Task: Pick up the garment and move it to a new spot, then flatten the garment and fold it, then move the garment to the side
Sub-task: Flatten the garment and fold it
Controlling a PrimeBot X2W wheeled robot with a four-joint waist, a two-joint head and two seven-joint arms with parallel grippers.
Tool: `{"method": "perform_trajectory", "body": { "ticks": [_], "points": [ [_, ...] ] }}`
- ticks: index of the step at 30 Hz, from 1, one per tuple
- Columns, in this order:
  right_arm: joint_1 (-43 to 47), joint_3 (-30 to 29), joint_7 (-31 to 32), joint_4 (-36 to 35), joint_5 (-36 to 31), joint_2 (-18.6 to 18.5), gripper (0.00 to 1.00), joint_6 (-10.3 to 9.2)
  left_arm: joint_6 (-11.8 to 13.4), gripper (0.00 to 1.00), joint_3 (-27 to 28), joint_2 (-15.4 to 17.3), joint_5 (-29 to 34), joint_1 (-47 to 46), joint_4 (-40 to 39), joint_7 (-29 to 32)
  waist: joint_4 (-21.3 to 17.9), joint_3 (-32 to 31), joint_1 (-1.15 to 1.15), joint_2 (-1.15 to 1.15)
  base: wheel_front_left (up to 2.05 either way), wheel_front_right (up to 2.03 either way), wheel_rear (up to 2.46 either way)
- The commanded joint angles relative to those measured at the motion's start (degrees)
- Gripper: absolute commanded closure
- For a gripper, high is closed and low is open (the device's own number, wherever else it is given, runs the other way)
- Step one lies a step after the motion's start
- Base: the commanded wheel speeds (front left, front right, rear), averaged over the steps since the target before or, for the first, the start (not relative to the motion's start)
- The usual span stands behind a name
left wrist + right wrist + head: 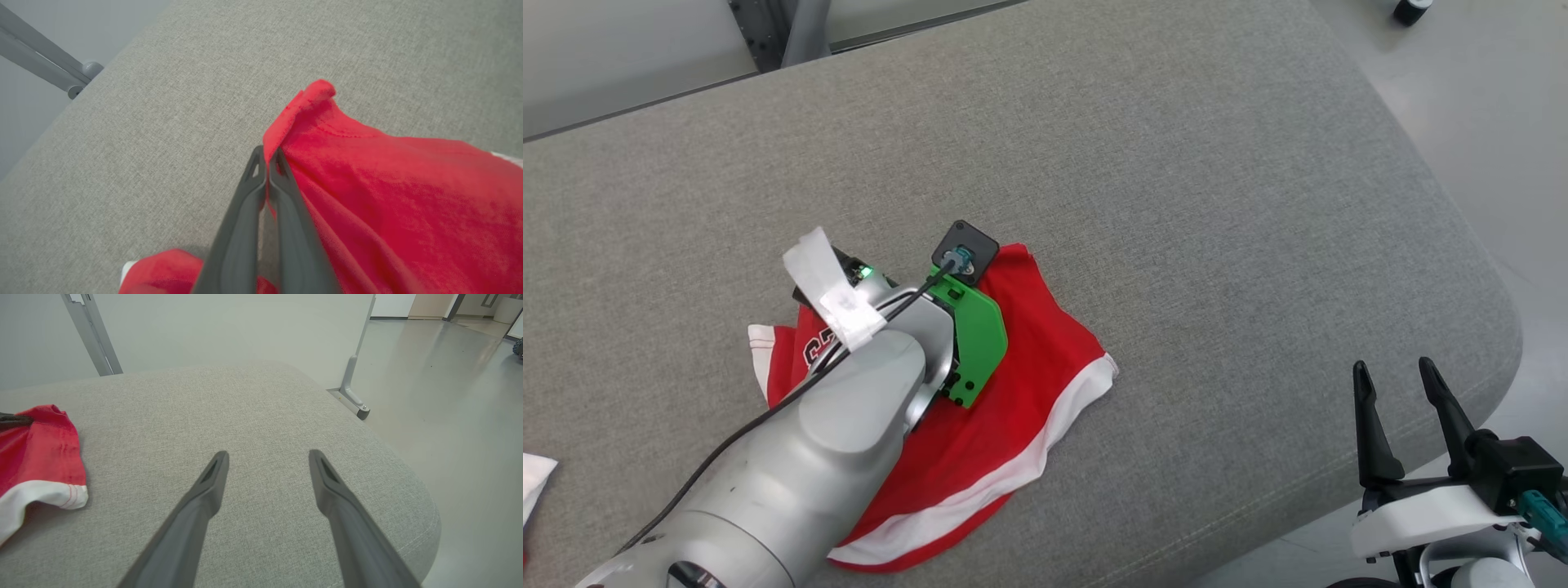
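- Where the grey cushion (1217, 163) is viewed from the head, the garment (1029, 392) is found lying crumpled on its left-centre part. It is red, with a white band along the near hem and dark lettering partly covered by the arm.
- The left arm (849, 416) is extended over the garment, and the fingers are hidden beneath the wrist in the head view. A green bracket (976, 335) and a strip of white tape (829, 286) are noted at the wrist.
- In the left wrist view, the left gripper (267, 157) is seen with its fingers pressed together on a raised red fold at the garment's edge. A sliver of red is visible between them.
- The right gripper (1396, 371) is held at the cushion's near right edge, fingers spread wide, well apart from the garment.
- In the right wrist view, the garment's white-banded corner is recorded at the left, resting on the cushion.
- A white cloth (535, 478) is noted at the left edge of the head view; its kind cannot be told.
- Pale floor (449, 396) and a grey post (351, 375) are recorded beyond the cushion.
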Motion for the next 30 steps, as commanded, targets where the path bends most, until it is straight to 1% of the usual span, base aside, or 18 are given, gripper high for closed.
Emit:
{"method": "perform_trajectory", "body": {
  "ticks": [1,2,3,6,9,12,13,17,21,23,26,30],
  "points": [
    [-0.08,-0.22,-0.37,0.17,-0.14,-0.31,0.00,-0.02,0.25,0.85,0.88,-0.54,-1.32,-0.64,0.41,-1.03,0.12,0.00,0.00,0.00,0.00,0.00,0.00],
    [0.00,-0.31,-0.37,0.13,-0.17,-0.32,0.00,-0.02,0.33,0.52,1.36,-0.90,-1.56,-0.41,0.85,-2.01,0.27,0.01,0.00,0.00,0.00,0.00,0.00],
    [0.15,-0.43,-0.37,0.09,-0.24,-0.34,0.00,-0.02,0.39,0.00,1.73,-1.22,-2.02,-0.35,1.24,-2.69,0.51,-0.01,0.00,0.00,0.00,0.00,0.00],
    [0.54,-0.84,-0.37,-0.04,-0.53,-0.45,0.00,-0.02,0.53,0.00,4.39,-2.31,-4.70,-0.29,0.91,-6.08,1.57,-0.34,0.00,0.00,0.00,0.00,0.00],
    [1.06,-1.12,-0.37,-0.36,-0.86,-0.76,0.00,-0.02,1.12,0.00,8.17,-3.34,-7.97,-0.43,-1.60,-11.32,2.88,-1.11,0.00,0.00,0.00,0.00,0.00],
    [1.49,-1.45,-0.37,-1.27,-1.36,-0.90,0.00,-0.02,1.91,0.00,10.61,-3.44,-9.01,-0.17,-5.78,-17.47,4.49,-2.33,0.00,0.00,0.00,0.00,0.00],
    [1.64,-1.60,-0.37,-1.61,-1.50,-0.94,0.00,-0.02,2.14,0.00,11.26,-2.89,-9.18,0.59,-7.24,-18.77,5.07,-2.85,0.00,0.00,0.00,0.00,0.00],
    [2.38,-2.29,-0.37,-3.43,-2.10,-1.36,0.00,-0.02,3.92,0.00,12.54,1.13,-8.15,5.70,-15.00,-21.70,7.57,-5.31,0.00,0.00,0.00,0.00,0.00],
    [3.45,-2.56,-0.37,-5.29,-2.62,-1.97,0.00,-0.02,6.30,0.00,13.63,6.97,-6.72,14.37,-24.48,-22.61,10.16,-7.70,0.00,0.00,0.00,0.00,0.00],
    [4.06,-2.76,-0.37,-5.94,-2.90,-2.24,0.00,-0.02,7.03,0.00,14.85,10.02,-6.95,19.77,-29.17,-22.84,11.35,-8.66,0.00,0.00,0.00,0.00,0.00],
    [4.66,-3.32,-0.37,-6.52,-2.92,-2.37,0.00,-0.02,7.54,0.00,16.76,14.58,-4.17,27.51,-35.81,-22.81,13.24,-9.64,0.00,0.00,0.00,0.00,0.00],
    [5.59,-4.30,-0.37,-6.21,-3.16,-3.04,0.00,-0.02,6.59,0.00,21.40,17.20,-1.99,37.33,-42.14,-22.84,15.39,-10.34,0.00,0.00,0.00,0.00,0.00]
  ]
}}
